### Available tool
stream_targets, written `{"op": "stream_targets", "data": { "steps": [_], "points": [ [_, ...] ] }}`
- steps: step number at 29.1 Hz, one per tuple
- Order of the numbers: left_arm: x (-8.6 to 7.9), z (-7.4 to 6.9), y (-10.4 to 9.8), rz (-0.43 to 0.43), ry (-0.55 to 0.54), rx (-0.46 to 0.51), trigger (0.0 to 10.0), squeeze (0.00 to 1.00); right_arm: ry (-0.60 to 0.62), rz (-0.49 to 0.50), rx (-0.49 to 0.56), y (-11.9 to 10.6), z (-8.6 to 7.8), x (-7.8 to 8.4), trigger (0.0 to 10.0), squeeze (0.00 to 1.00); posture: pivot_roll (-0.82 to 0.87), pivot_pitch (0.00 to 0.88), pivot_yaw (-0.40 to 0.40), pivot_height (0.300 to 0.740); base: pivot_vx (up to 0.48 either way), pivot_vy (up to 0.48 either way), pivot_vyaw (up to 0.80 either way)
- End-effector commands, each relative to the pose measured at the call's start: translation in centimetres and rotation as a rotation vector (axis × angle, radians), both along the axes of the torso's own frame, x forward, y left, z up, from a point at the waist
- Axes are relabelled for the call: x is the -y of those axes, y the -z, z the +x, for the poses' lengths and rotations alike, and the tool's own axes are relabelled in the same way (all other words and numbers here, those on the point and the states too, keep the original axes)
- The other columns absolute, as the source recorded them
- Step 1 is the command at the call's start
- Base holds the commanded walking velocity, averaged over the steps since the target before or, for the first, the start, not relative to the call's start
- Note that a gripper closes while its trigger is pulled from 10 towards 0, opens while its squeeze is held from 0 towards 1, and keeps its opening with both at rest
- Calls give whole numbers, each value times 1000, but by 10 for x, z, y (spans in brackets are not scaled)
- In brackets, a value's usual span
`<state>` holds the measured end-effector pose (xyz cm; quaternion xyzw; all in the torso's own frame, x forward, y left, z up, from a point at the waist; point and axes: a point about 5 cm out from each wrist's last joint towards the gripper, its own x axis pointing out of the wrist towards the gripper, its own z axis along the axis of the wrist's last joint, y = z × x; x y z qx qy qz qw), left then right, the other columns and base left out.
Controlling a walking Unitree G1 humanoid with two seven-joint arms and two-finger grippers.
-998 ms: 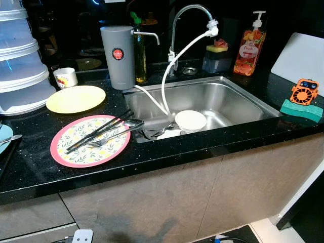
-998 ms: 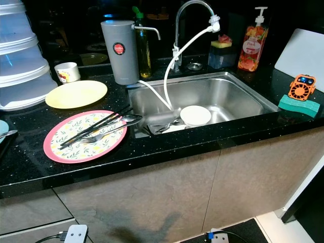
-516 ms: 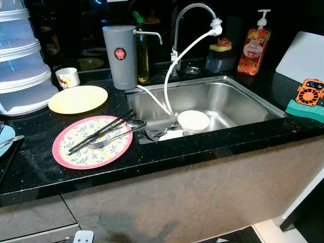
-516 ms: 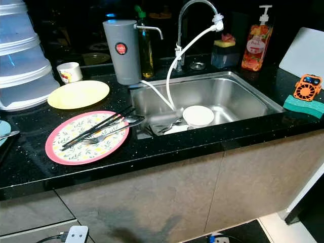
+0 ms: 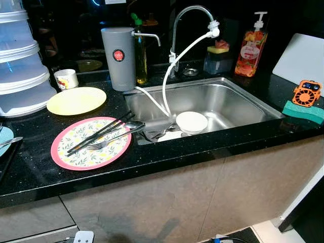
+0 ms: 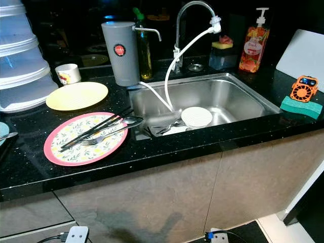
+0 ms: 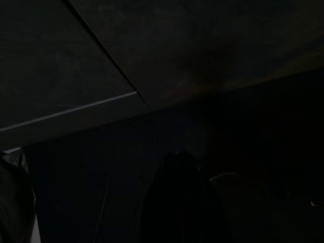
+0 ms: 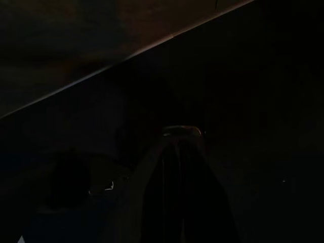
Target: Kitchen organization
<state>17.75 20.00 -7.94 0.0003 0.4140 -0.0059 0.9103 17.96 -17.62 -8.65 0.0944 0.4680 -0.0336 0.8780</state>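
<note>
A pink-rimmed floral plate [image 5: 91, 143] lies on the black counter left of the sink [image 5: 238, 101]. Black chopsticks [image 5: 98, 132], a fork [image 5: 109, 140] and a spoon [image 5: 132, 124] rest across it. Behind it sits a plain yellow plate [image 5: 76, 100], with a small printed cup [image 5: 66, 78] further back. In the sink, a white bowl [image 5: 191, 121] stands beside some cutlery and a grey cloth [image 5: 159, 125]. My left gripper [image 7: 182, 202] and right gripper [image 8: 182, 177] hang in shade below the counter as dark shapes in the wrist views.
A grey water filter [image 5: 117, 58], an oil bottle [image 5: 140, 55], the faucet [image 5: 190, 20] with its white hose, and a soap bottle [image 5: 250, 48] line the back. Stacked translucent containers [image 5: 20, 66] stand far left. A green sponge [image 5: 302, 110], an orange fan [image 5: 307, 92] and a white board [image 5: 301, 58] sit right.
Only the head camera has shifted slightly; the plates, the cutlery and the bowl lie where they were.
</note>
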Motion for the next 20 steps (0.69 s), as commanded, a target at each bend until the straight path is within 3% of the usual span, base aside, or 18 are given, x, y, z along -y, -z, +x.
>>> {"op": "stream_targets", "data": {
  "steps": [1,5,9,12,16,20],
  "points": [
    [5,-3,3,-2,16,-17,10000,0,-15,2,-26,3,-6,0,10000,0,5,37,29,740,0,0,0],
    [9,-4,3,6,37,-18,10000,0,3,11,-24,3,-6,1,10000,0,18,35,14,740,0,0,0],
    [5,-8,4,11,5,-21,10000,0,-74,-16,-67,7,-14,-1,10000,0,21,39,18,740,0,0,0],
    [7,-10,6,18,29,-29,10000,0,3,6,-29,3,-6,1,10000,0,34,35,-5,740,0,0,0],
    [4,-8,5,19,-1,-23,10000,0,-18,9,-31,3,-5,-1,10000,0,36,47,7,740,0,0,0],
    [6,-9,5,26,44,-28,10000,0,29,10,-22,1,-2,2,10000,0,33,46,9,740,0,0,0]
  ]
}}
